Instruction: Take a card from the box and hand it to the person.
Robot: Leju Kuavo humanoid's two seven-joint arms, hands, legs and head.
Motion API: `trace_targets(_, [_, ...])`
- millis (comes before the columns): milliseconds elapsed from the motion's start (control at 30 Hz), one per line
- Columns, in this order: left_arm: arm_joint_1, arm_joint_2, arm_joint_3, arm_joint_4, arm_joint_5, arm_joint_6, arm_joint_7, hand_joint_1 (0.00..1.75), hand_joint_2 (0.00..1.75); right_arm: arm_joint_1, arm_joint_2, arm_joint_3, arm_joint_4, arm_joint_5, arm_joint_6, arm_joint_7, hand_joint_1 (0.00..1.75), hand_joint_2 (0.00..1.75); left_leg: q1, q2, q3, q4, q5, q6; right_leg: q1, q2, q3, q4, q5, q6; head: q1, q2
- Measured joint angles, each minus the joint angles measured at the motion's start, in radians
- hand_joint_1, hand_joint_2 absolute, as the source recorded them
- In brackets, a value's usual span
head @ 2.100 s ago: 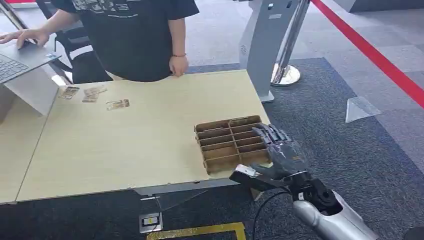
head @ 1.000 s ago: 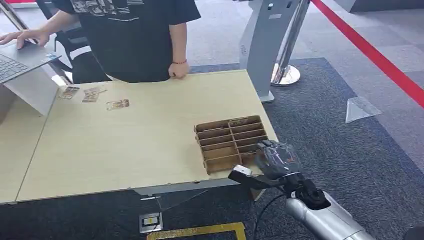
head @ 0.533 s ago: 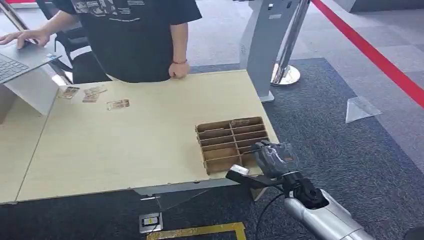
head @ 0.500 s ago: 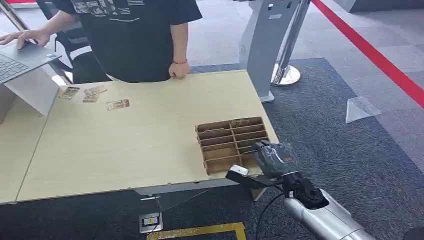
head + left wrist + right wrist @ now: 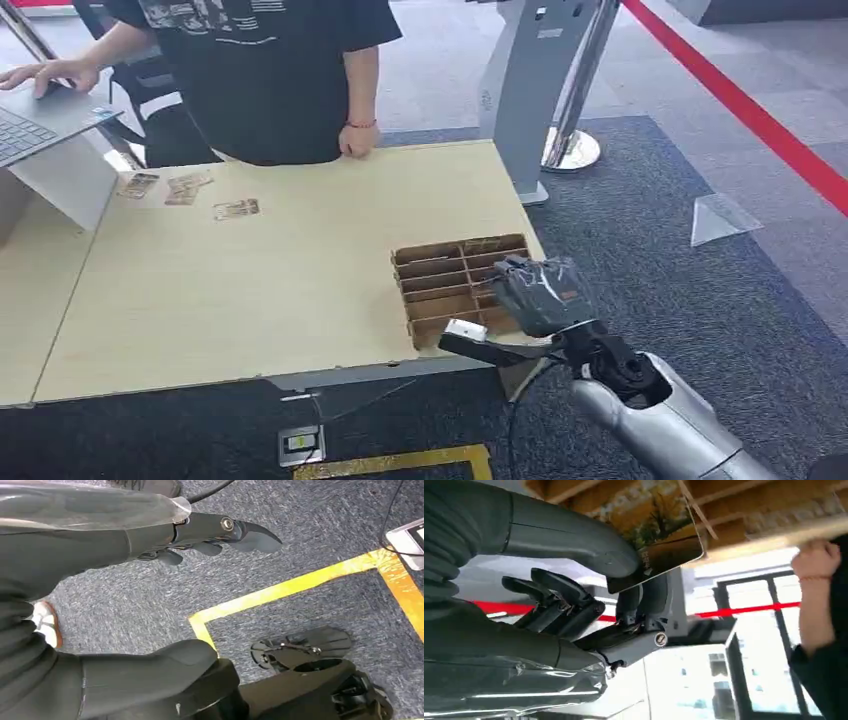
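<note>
1. Over the box's (image 5: 462, 283) near right corner, we hold our right hand (image 5: 535, 292), fingers curled downward above the slotted compartments.
2. In the right wrist view, we pinch a card (image 5: 655, 535) between the thick thumb (image 5: 574, 537) and a finger; the card shows a yellow-leaved picture and sits just beside the box's (image 5: 744, 510) wooden dividers, though we cannot tell whether its far edge is touching a slot.
3. The other fingers (image 5: 551, 597) of that hand are bent and spread apart from the card.
4. The box stands on the pale wooden table (image 5: 250, 290), close to its right edge and near front corner.
5. Well away from the box, toward the table's far left corner, several loose cards (image 5: 186, 190) lie flat on the surface.
6. Beyond the box, at the table's far edge, a person in a dark shirt (image 5: 262, 70) rests one fist (image 5: 356, 140) on the tabletop and the other hand (image 5: 45, 74) on a laptop (image 5: 30, 118).
7. Our left hand (image 5: 200, 535) hangs above grey carpet, fingers loosely extended and holding nothing.
</note>
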Motion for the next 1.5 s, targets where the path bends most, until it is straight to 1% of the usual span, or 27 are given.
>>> trace_targets(100, [0.001,0.002,0.0,0.0,0.0,0.0,-0.002,0.0,1.75,-0.002,-0.013,-0.002,-0.078,0.006,0.027,0.005,1.75,1.75,0.0,0.0,0.0,0.0,0.0,0.0,0.0,0.0,0.0,0.0,0.0,0.0,0.0,0.0])
trace_targets(200, [0.0,0.002,0.0,0.0,-0.002,-0.004,-0.002,0.0,1.75,-0.002,-0.025,-0.003,-0.154,0.02,0.034,0.028,1.75,1.75,0.0,0.0,0.0,0.0,0.0,0.0,0.0,0.0,0.0,0.0,0.0,0.0,0.0,0.0])
trace_targets(300, [0.0,0.002,0.0,0.0,-0.009,-0.009,-0.002,0.0,1.75,0.0,-0.032,-0.006,-0.218,0.03,0.032,0.048,1.75,1.75,0.0,0.0,0.0,0.0,0.0,0.0,0.0,0.0,0.0,0.0,0.0,0.0,0.0,0.0])
trace_targets(367, [0.0,0.002,0.0,0.0,-0.015,-0.012,-0.002,0.0,1.75,0.003,-0.034,-0.006,-0.245,0.034,0.016,0.06,1.75,1.75,0.0,0.0,0.0,0.0,0.0,0.0,0.0,0.0,0.0,0.0,0.0,0.0,0.0,0.0])
trace_targets(400, [0.0,0.002,0.0,0.0,-0.015,-0.013,-0.002,0.0,1.75,0.006,-0.034,-0.006,-0.256,0.04,0.001,0.067,1.75,1.75,0.0,0.0,0.0,0.0,0.0,0.0,0.0,0.0,0.0,0.0,0.0,0.0,0.0,0.0])
trace_targets(467, [-0.001,0.002,0.0,0.0,-0.02,-0.015,0.002,0.0,1.75,0.009,-0.034,-0.006,-0.272,0.062,-0.053,0.09,1.75,1.75,0.0,0.0,0.0,0.0,0.0,0.0,0.0,0.0,0.0,0.0,0.0,0.0,0.0,0.0])
trace_targets(600, [-0.005,0.001,-0.001,0.0,-0.033,-0.015,0.015,0.0,1.75,0.01,-0.026,-0.006,-0.272,0.137,-0.219,0.151,1.75,1.75,0.0,0.0,0.0,0.0,0.0,0.0,0.0,0.0,0.0,0.0,0.0,0.0,0.0,0.0])
trace_targets(767, [-0.016,-0.007,-0.004,0.0,-0.045,-0.016,0.034,0.0,1.75,0.001,0.007,-0.005,-0.229,0.208,-0.414,0.215,1.75,1.75,0.0,0.0,-0.001,0.0,0.0,0.0,0.0,0.0,0.001,0.0,0.0,0.0,0.0,0.0])
trace_targets(833, [-0.02,-0.01,-0.005,0.0,-0.047,-0.014,0.036,0.0,1.75,-0.016,0.025,-0.002,-0.202,0.226,-0.456,0.229,1.75,1.75,0.0,0.0,0.0,0.0,0.0,0.0,0.0,0.0,0.001,0.0,0.0,0.0,0.0,0.0])
trace_targets(933, [-0.021,-0.013,-0.007,0.0,-0.048,-0.013,0.036,0.0,1.75,-0.029,0.037,0.0,-0.185,0.231,-0.463,0.239,1.75,1.75,0.0,-0.001,-0.001,0.0,0.0,0.0,0.0,-0.001,0.001,0.001,0.0,0.0,0.0,0.0])
trace_targets(1100, [-0.027,-0.019,-0.008,0.0,-0.051,-0.012,0.039,0.0,1.75,-0.076,0.069,0.01,-0.112,0.233,-0.463,0.263,1.75,1.75,0.0,0.0,0.0,0.0,0.0,0.0,0.0,-0.001,0.001,0.001,0.0,0.0,0.0,0.0])
trace_targets(1133, [-0.027,-0.021,-0.009,0.0,-0.051,-0.012,0.04,0.0,1.75,-0.083,0.076,0.012,-0.099,0.233,-0.463,0.265,0.16,1.75,0.0,0.0,0.0,0.0,0.0,0.0,0.0,-0.001,0.001,0.001,0.0,0.0,0.0,0.0])
trace_targets(1167, [-0.027,-0.022,-0.009,0.0,-0.052,-0.012,0.043,0.0,1.75,-0.088,0.081,0.015,-0.089,0.233,-0.463,0.265,0.16,1.75,0.0,0.0,-0.001,0.0,0.0,0.0,0.0,-0.001,0.001,0.001,0.0,0.0,0.0,0.0])
trace_targets(1200, [-0.027,-0.023,-0.009,0.0,-0.052,-0.013,0.047,0.0,1.75,-0.092,0.085,0.019,-0.078,0.232,-0.463,0.263,0.0,1.75,0.0,0.0,-0.001,0.0,0.0,0.0,0.0,-0.001,0.001,0.001,0.0,0.0,0.0,0.0])
trace_targets(1500, [-0.021,-0.023,-0.009,0.0,-0.049,-0.013,0.049,0.0,1.75,-0.096,0.098,0.042,-0.02,0.15,-0.464,0.216,0.0,1.75,0.0,-0.001,-0.001,0.0,0.0,0.0,0.0,-0.001,0.0,0.0,0.0,0.0,0.0,0.0])
